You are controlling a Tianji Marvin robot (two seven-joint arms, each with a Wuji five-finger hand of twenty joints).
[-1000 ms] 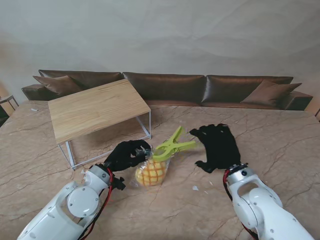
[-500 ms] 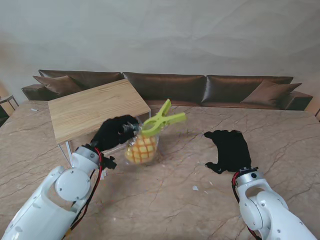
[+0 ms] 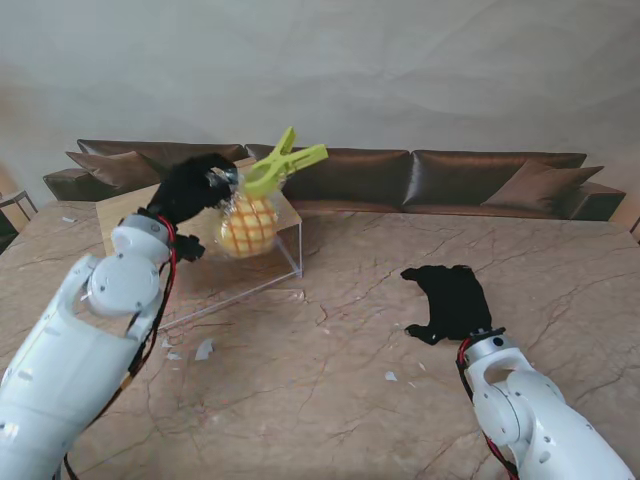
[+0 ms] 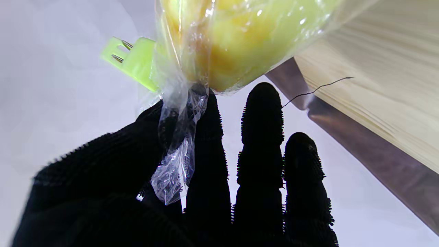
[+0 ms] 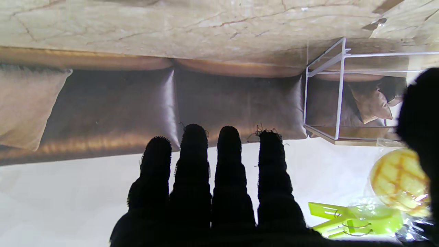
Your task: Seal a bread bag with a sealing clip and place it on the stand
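Observation:
My left hand (image 3: 192, 185) is raised over the wooden stand (image 3: 125, 215) and is shut on the twisted neck of the clear bread bag (image 3: 246, 225). The bag hangs in the air in front of the stand's top, with a yellow crosshatched bun inside. A lime-green sealing clip (image 3: 283, 162) is clamped on the neck, its handles pointing up to the right. The left wrist view shows the bag (image 4: 240, 37), the clip (image 4: 135, 60) and the plastic tail pinched between thumb and forefinger. My right hand (image 3: 450, 297) hovers part open above the table, fingers (image 5: 192, 171) spread, holding nothing. Its wrist view catches the bun (image 5: 398, 180) and clip (image 5: 346, 216).
The stand has a light wood top on a thin white wire frame (image 3: 298, 250). A brown sofa (image 3: 420, 180) runs along the far edge of the marble table (image 3: 340, 380). Small white scraps (image 3: 203, 349) lie on the marble near my left arm.
My left hand has lifted the clipped bag off the table and carried it up and to the left, to above the stand. The right hand drew back slightly toward me.

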